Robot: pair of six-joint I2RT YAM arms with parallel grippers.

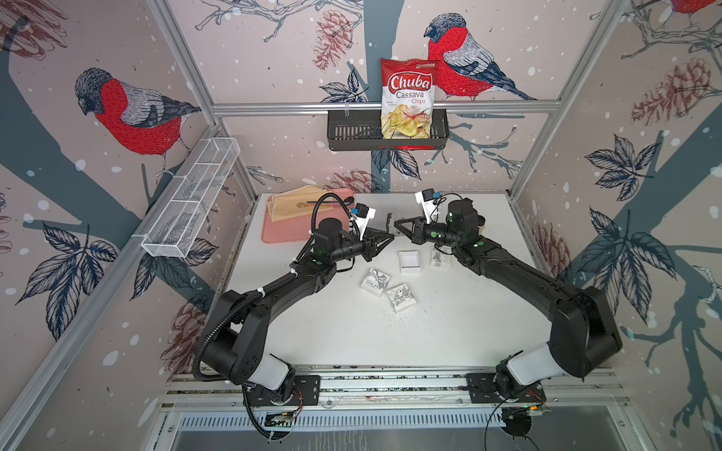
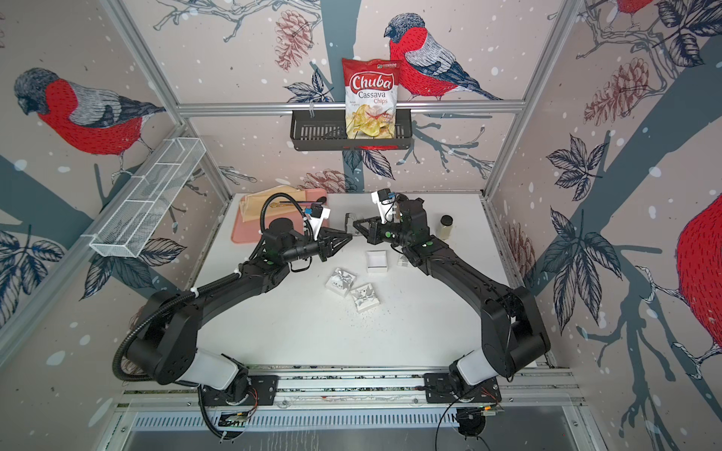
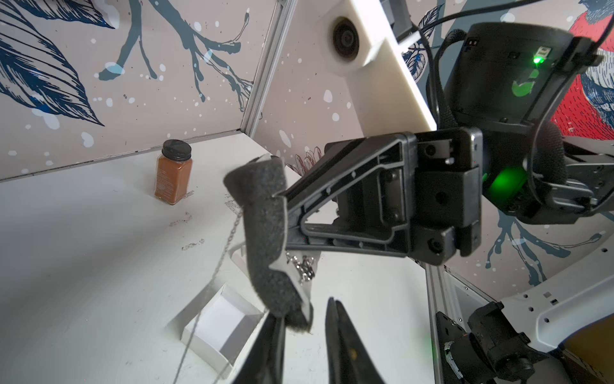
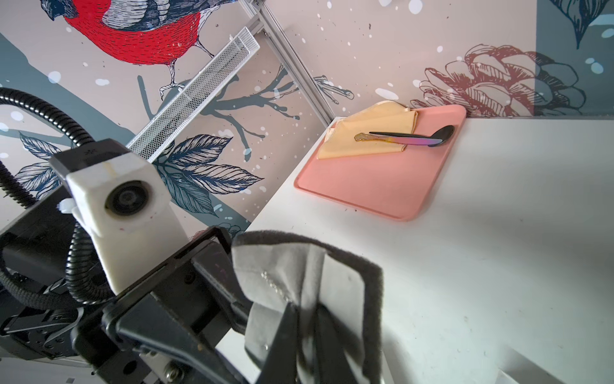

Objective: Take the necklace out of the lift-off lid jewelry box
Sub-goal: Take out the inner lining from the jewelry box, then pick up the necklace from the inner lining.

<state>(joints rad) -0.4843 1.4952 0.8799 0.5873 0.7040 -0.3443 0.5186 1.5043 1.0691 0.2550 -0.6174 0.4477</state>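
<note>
Above the white bench (image 1: 429,332), a black wall basket (image 1: 351,132) holds a red-and-white Chuba chips bag (image 1: 408,97); a pink tray (image 4: 382,186) carries a folded yellow cloth (image 4: 372,133) and an iridescent spoon (image 4: 415,136). The right hand (image 1: 395,225) clenches a dark grey foam insert (image 3: 262,232) aloft near the open white cardboard box (image 1: 409,261), a silver necklace chain (image 3: 229,239) dangling from it. Jaws of the left hand (image 1: 390,237) flank the insert's lower corner, grip unclear.

Pink tray (image 1: 283,233); grey insert (image 3: 262,232)
</note>
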